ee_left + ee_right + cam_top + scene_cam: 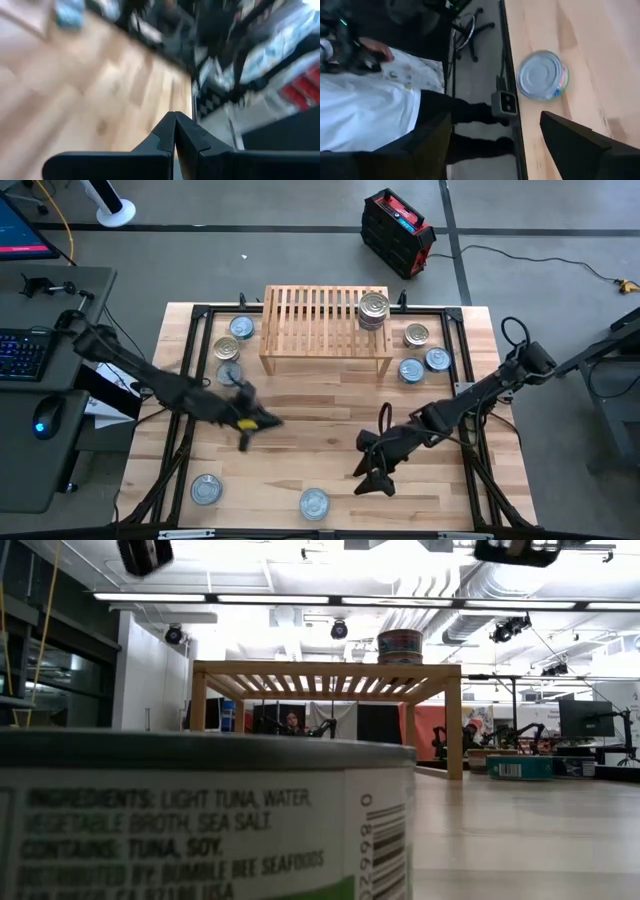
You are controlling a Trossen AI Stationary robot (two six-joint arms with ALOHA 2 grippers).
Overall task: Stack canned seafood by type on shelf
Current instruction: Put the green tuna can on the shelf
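Plank tabletop (pixel 320 450) under blurred, shut left hand (pixel 262 421); empty right hand (pixel 372 477) spread, fingertips in view.

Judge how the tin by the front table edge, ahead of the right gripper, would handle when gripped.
The tin looks rigid and squat, lying flat, so unlikely to tip or roll. Its smooth metal wall may slip. The right gripper is open, seemingly not wide enough yet.

**Left wrist: fingers shut over bare planks**

Left gripper (pixel 175 131) has both fingertips (pixel 167 131) pressed together, nothing between them. Plank tabletop (pixel 75 85) lies beyond the tips. One blurred tin (pixel 69 12) sits on it, well away from the gripper.
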